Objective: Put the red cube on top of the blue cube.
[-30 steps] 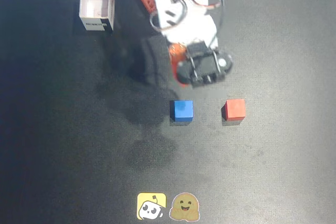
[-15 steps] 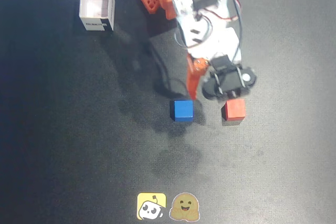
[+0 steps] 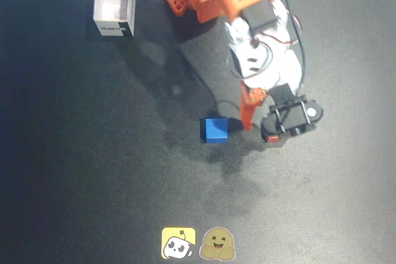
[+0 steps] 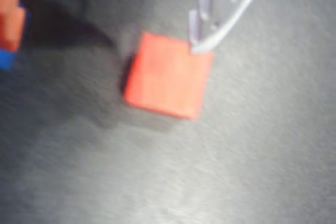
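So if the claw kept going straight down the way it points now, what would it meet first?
Most likely the red cube: the claw hangs right over it in the overhead view, with one finger at its edge. The blue cube sits off to the side.

In the overhead view, the red cube (image 3: pixel 270 138) lies right of the blue cube (image 3: pixel 215 130) (apart), both on the table (image 3: pixel 93 171).

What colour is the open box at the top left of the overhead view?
White; the open box shows best in the overhead view.
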Robot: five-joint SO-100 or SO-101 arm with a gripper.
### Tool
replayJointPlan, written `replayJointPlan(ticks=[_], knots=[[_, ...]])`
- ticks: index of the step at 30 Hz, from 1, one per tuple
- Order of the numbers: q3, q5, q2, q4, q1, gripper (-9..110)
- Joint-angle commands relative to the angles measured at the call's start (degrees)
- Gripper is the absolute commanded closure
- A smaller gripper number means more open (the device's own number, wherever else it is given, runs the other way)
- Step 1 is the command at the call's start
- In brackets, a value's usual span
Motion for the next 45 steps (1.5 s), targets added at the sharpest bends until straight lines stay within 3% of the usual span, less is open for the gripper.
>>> replayJointPlan(ticks=[1,28,45], knots=[[-2.37,2.37,-1.49,-2.99,-1.49,76],[7.56,6.68,-14.85,-24.61,-2.55,76],[10.90,10.81,-16.08,-27.33,-3.69,82]])
